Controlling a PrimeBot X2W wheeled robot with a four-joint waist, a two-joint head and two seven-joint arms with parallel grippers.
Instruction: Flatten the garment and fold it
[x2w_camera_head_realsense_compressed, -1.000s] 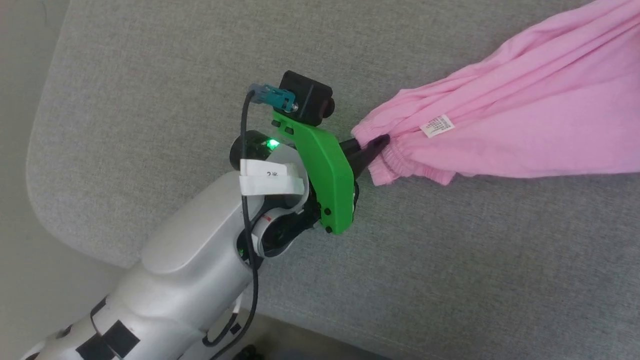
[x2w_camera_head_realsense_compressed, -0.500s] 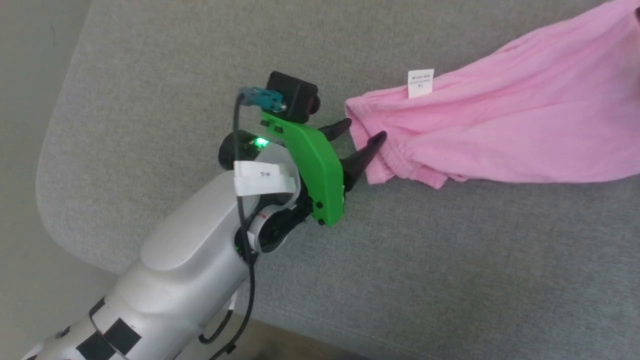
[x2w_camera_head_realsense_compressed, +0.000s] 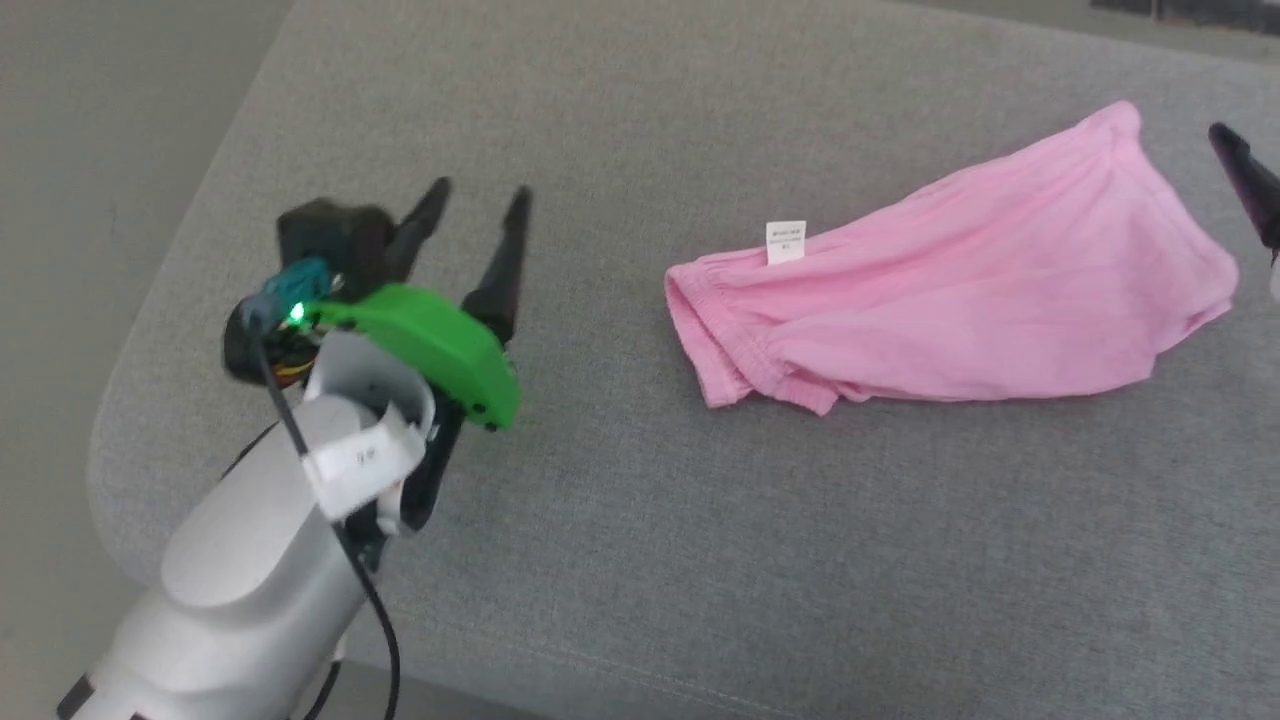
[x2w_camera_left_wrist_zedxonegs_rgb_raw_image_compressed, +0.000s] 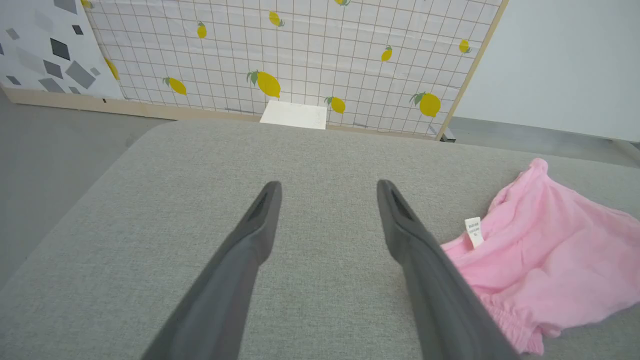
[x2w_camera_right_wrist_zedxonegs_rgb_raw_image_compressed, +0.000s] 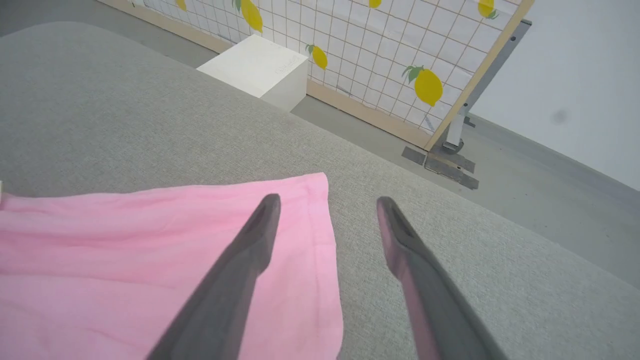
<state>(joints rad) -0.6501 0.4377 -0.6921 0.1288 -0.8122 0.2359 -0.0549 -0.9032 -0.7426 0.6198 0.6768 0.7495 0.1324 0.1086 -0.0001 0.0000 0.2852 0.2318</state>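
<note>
Head view: the light pink soft cotton shorts (x2w_camera_head_realsense_compressed: 950, 290) lie long and mostly flat on the grey cloth-covered bench (x2w_camera_head_realsense_compressed: 700, 560). Nothing is holding them. The puckered stretchy waist end points to the robot's left, with the small white label (x2w_camera_head_realsense_compressed: 785, 242) sticking up beside it. The leg end points to the right.

The left gripper (x2w_camera_head_realsense_compressed: 480, 190) is lifted off the bench, well apart from the waist end. Its jaws are spread wide and hold nothing. In the right wrist view, the right gripper (x2w_camera_right_wrist_zedxonegs_rgb_raw_image_compressed: 328, 201) hangs by the leg-end edge. Its jaws are spread too and pinch nothing.

I think both grippers are open so the cloth can rest on its own. One gripper is at each end, a good way to pull shorts long and smooth. The waist end looks bunched, so it may need more smoothing before folding.
</note>
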